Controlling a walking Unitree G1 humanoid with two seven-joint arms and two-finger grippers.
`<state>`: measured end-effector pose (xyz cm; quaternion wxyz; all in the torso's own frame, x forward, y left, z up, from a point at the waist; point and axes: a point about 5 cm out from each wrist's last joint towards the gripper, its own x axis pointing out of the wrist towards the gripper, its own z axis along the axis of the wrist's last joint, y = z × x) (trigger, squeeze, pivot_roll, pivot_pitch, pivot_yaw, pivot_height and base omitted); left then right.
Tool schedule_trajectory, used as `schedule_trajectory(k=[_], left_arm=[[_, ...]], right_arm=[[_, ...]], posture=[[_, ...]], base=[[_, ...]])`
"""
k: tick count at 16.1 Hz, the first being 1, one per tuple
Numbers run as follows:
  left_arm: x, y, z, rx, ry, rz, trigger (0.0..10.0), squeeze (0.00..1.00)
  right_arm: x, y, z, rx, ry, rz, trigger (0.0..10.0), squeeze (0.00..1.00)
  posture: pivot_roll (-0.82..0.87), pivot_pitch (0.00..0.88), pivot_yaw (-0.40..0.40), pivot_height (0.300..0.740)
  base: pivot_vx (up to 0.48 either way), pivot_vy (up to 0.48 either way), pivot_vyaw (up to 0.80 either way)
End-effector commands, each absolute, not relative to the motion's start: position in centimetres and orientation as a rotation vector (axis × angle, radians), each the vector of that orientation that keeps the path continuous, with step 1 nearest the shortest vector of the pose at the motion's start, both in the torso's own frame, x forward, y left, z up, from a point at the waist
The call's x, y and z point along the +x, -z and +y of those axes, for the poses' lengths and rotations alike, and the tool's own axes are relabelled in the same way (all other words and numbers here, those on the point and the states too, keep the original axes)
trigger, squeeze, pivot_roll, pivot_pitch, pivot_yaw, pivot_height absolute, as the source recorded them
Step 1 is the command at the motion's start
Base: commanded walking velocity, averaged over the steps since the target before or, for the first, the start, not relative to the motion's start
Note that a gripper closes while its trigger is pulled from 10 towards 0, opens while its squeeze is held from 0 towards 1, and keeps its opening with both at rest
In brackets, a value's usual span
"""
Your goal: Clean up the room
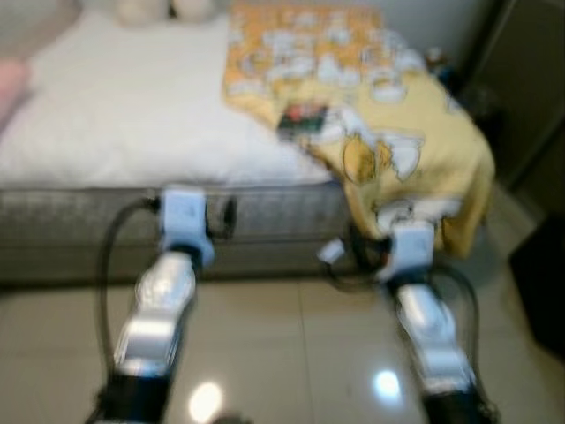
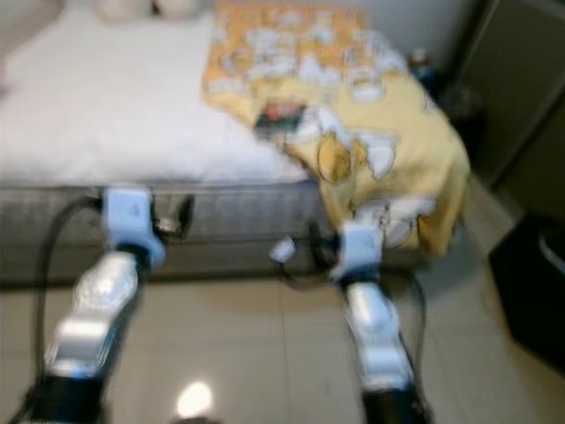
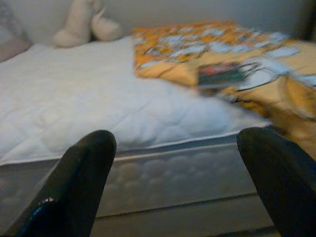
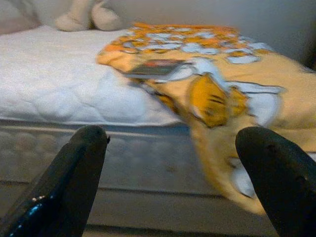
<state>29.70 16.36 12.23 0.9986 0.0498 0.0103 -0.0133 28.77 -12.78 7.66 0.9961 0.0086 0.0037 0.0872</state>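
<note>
A yellow blanket (image 1: 388, 115) lies rumpled across the bed (image 1: 132, 124) in the upper right of the frame, a dark book (image 1: 303, 119) on it. The left gripper (image 3: 177, 187) and right gripper (image 4: 173, 182) hover before the mattress edge, fingers spread wide apart, holding nothing.

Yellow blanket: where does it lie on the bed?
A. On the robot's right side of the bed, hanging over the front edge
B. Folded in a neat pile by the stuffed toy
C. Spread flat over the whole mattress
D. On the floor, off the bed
A: the blanket covers the right part of the mattress and drapes over its front edge toward the floor.
</note>
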Motion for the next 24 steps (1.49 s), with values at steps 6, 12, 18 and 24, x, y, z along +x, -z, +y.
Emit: schedule_trajectory(k=[6,12,18,24], left_arm=[[30.3,-13.0,15.0,0.11,0.087,-0.013,10.0,0.0],[30.7,-13.0,15.1,0.103,0.067,-0.008,10.0,0.0],[31.1,-13.1,15.3,0.108,0.066,-0.01,10.0,0.0],[31.3,-13.3,15.3,0.116,0.078,-0.015,10.0,0.0]], right_arm=[[29.1,-7.8,-13.8,-0.001,-0.145,-0.003,10.0,0.0],[29.4,-8.1,-14.1,-0.008,-0.138,-0.012,10.0,0.0],[29.6,-8.2,-13.9,-0.017,-0.141,-0.011,10.0,0.0],[29.8,-8.0,-14.0,-0.002,-0.123,-0.009,10.0,0.0]], posture=[[0.03,0.0,-0.008,0.74],[0.02,0.0,-0.01,0.74],[0.02,0.0,-0.004,0.74],[0.03,0.0,-0.002,0.74]], base=[[0.48,0.0,0.0],[0.48,0.0,0.0],[0.48,0.0,-0.21],[0.48,0.0,-0.64]])
